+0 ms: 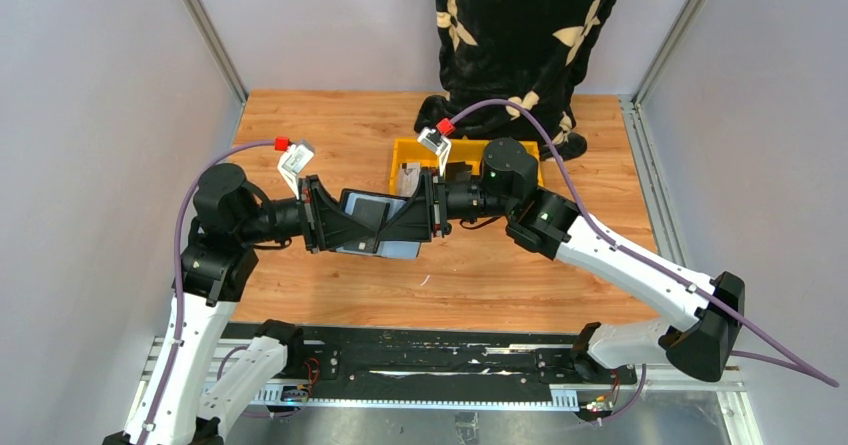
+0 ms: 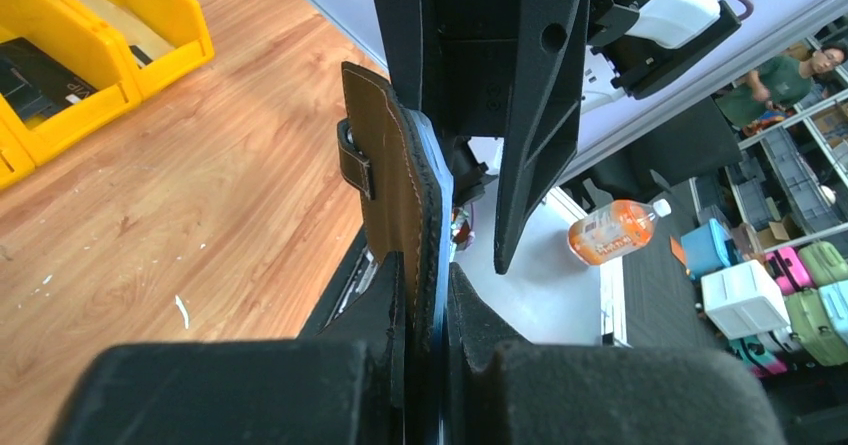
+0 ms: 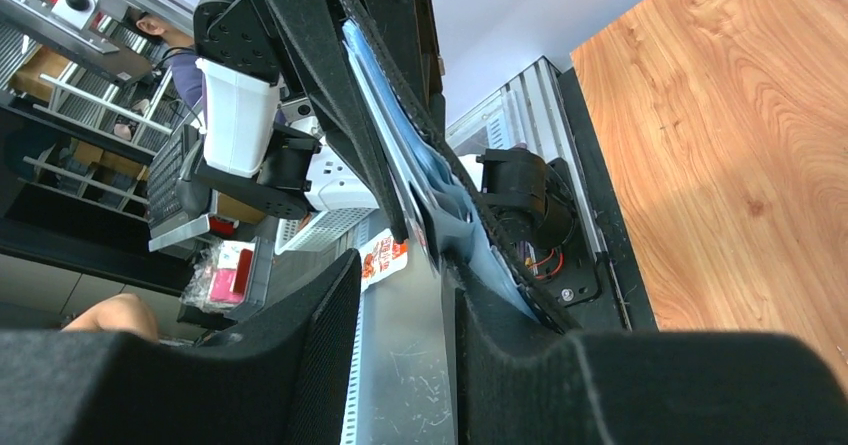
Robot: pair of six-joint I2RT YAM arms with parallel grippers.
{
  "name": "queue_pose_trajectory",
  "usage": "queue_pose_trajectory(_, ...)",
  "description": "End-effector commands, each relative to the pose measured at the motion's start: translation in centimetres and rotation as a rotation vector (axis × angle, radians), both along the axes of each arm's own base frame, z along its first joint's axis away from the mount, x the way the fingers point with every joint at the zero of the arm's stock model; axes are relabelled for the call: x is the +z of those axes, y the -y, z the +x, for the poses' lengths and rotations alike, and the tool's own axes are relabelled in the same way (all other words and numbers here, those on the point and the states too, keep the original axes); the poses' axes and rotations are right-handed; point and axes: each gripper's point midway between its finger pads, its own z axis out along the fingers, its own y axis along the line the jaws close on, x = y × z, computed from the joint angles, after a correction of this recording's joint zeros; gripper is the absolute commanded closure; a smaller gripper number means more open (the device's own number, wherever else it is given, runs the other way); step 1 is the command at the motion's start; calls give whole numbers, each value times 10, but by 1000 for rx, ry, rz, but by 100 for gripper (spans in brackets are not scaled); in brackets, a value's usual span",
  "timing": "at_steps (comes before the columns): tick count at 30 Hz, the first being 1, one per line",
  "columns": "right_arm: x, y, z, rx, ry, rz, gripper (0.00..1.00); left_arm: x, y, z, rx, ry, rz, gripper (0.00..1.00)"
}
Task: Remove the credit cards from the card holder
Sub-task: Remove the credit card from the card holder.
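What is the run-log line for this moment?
left gripper: shut on small black leather folding card holder | right gripper: part shut, at its blue sleeves

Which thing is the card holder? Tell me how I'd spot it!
On the wooden table, look above the middle, where the left gripper and right gripper meet. The card holder is the small flat black wallet with pale blue sleeves, pinched in the left gripper. Unlike the yellow bin behind it, it is dark, thin and held up off the table.
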Motion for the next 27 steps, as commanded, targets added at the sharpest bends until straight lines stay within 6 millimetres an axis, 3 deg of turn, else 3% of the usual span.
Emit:
queue_pose_trajectory(1, 14, -1, 31, -161, 61, 20, 61, 7, 1, -36, -155, 23, -17, 95)
queue_pose_trajectory(9, 25, 3, 36, -195, 121, 22, 60, 3, -5, -37, -121, 137, 43, 99)
queue_pose_trajectory(16, 59, 29, 28, -207, 387, 32, 40, -5, -8, -45, -149, 136, 78, 99)
queue_pose_trajectory(21, 61, 19, 15, -90, 463, 103, 23, -3, -7, -48, -170, 120, 69, 99)
queue_pose_trajectory(27, 57, 4, -16, 123, 451, 168, 19, 0, -7, -48, -173, 123, 65, 99)
